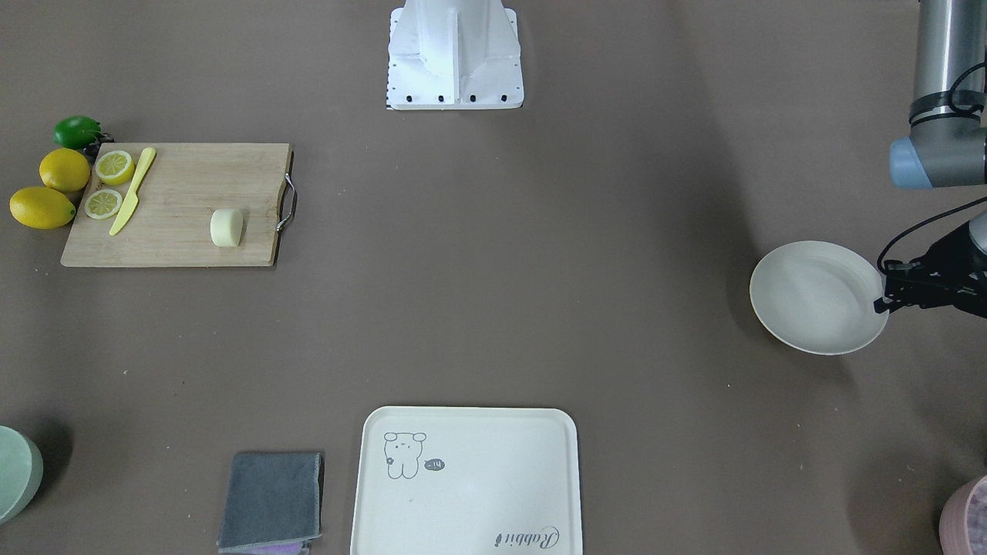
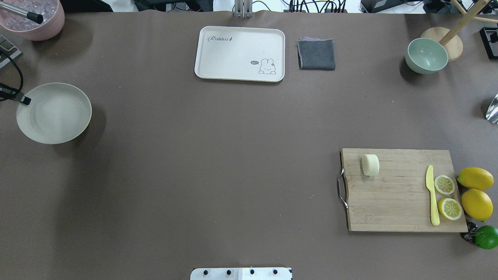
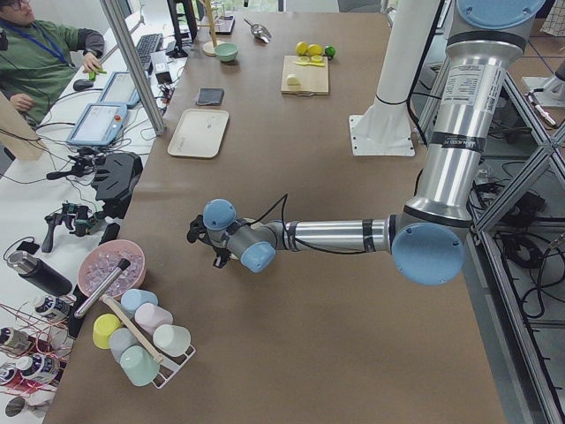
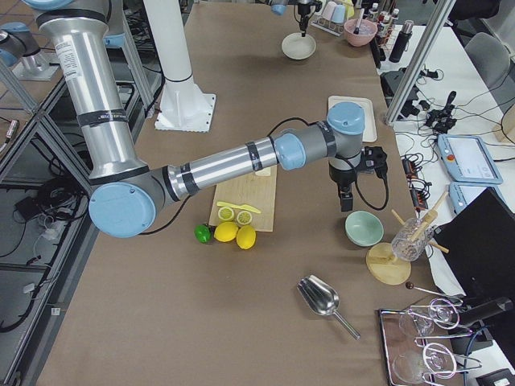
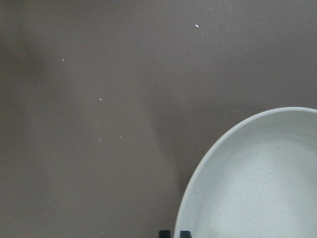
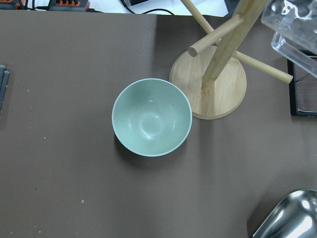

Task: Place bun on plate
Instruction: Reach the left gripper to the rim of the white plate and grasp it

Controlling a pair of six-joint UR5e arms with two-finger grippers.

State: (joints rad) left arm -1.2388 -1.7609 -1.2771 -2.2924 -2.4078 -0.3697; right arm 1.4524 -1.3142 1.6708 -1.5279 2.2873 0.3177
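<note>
Bun (image 1: 227,228), a small pale cream-yellow stubby cylinder, lies on a rectangular wooden cutting board (image 1: 185,223) at the left of the front-facing view, near the board's metal-handled end and clear of both arms. At the board's other end are two yellow lemon halves (image 1: 114,167) and a yellow plastic knife (image 1: 133,193). Two whole lemons (image 1: 65,169) and a green lime (image 1: 77,132) lie just off it on the table.

The round off-white plate (image 1: 802,293) sits far across the table at the right of that view, its inner surface plain. The left gripper (image 1: 881,304) is at the plate's rim, largely cut off by the frame edge. Its wrist view shows only two dark fingertips (image 5: 164,233) at the bottom edge, close together with the rim between them, clenched on the plate.

The right gripper (image 4: 346,201) appears only in the exterior right view, small and dark. Its own camera shows none of its fingers, so I cannot tell whether it is released or clenched. That camera looks down into a pale green bowl (image 6: 151,118) just beside a round wooden stand (image 6: 218,94), with a metal scoop (image 6: 290,215) cut off at the lower right.

A pink bowl (image 2: 39,27), cropped at the overhead view's upper left, holds clear lumps and a dark-tipped metal tool (image 2: 23,13).
</note>
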